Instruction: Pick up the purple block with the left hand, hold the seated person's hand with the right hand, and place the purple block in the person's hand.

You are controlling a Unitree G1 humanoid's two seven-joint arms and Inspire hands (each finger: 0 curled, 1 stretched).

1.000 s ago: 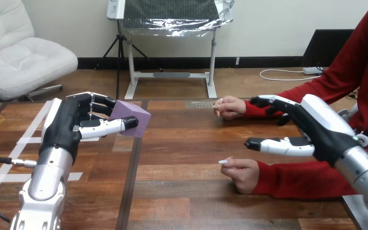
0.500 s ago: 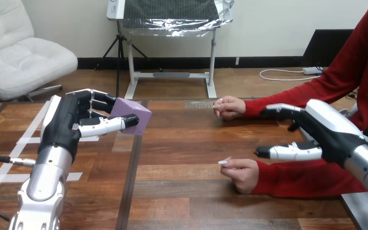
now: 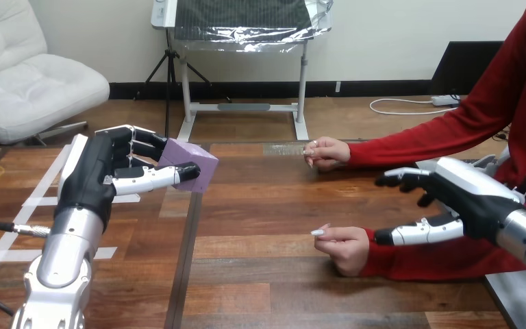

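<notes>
My left hand (image 3: pixel 103 177) is raised over the table's left part, fingers and thumb curled round the purple block (image 3: pixel 193 163), which is clear of the tabletop. My right hand (image 3: pixel 460 199) hovers at the right, fingers straight and thumb spread, above the red sleeve of the person's nearer arm. The person's nearer hand (image 3: pixel 346 247) rests on the table, loosely curled, just left of my right thumb and apart from it. The person's farther hand (image 3: pixel 329 152) lies loosely closed on the table farther back.
The wooden table (image 3: pixel 260 205) has white tape strips (image 3: pixel 48 199) at its left. A dark seam (image 3: pixel 188 247) runs down the tabletop beside my left arm.
My right hand has drawn back to the right and dropped lower, nearer the person's near forearm. My left hand with the block has barely shifted.
</notes>
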